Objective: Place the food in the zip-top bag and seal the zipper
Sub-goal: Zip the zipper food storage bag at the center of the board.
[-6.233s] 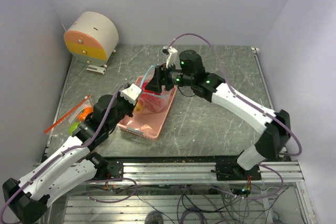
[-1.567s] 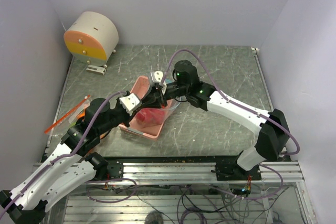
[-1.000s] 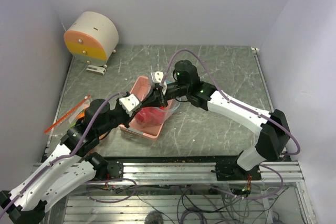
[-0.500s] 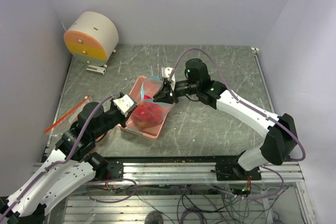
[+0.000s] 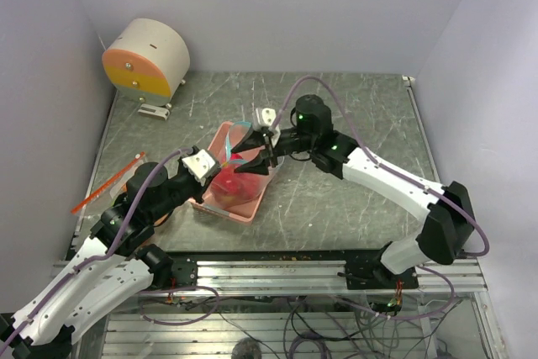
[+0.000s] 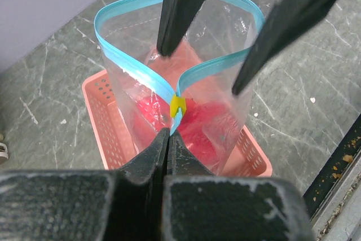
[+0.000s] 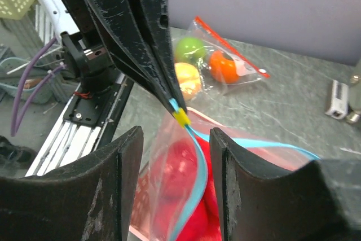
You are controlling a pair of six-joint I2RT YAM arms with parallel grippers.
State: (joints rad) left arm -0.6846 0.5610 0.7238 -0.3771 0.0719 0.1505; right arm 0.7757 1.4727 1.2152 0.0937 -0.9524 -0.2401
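The zip-top bag (image 6: pixel 225 105) stands upright in the pink basket (image 6: pixel 107 119), its mouth open in a loop. Red apples (image 6: pixel 194 119) lie inside it. The teal zipper (image 6: pixel 130 63) has a yellow slider (image 6: pixel 177 105) at its near end. My left gripper (image 6: pixel 168 134) is shut on the zipper's end just below the slider. My right gripper (image 7: pixel 176 139) is open, its fingers (image 7: pixel 121 179) astride the zipper (image 7: pixel 194 159) over the apples (image 7: pixel 180 165). In the top view the right gripper (image 5: pixel 250 160) is at the bag mouth, facing the left gripper (image 5: pixel 218 174).
A second clear bag (image 7: pixel 206 63) with a red-orange strip holds a green apple, an orange and a yellow fruit at the table's left; its strip shows in the top view (image 5: pixel 105 182). A white and orange round device (image 5: pixel 147 56) stands at the back left.
My right gripper stayed over the basket at the bag mouth, moving a little toward the front and turning. The bag's mouth now stands higher and open. My left gripper keeps its hold.
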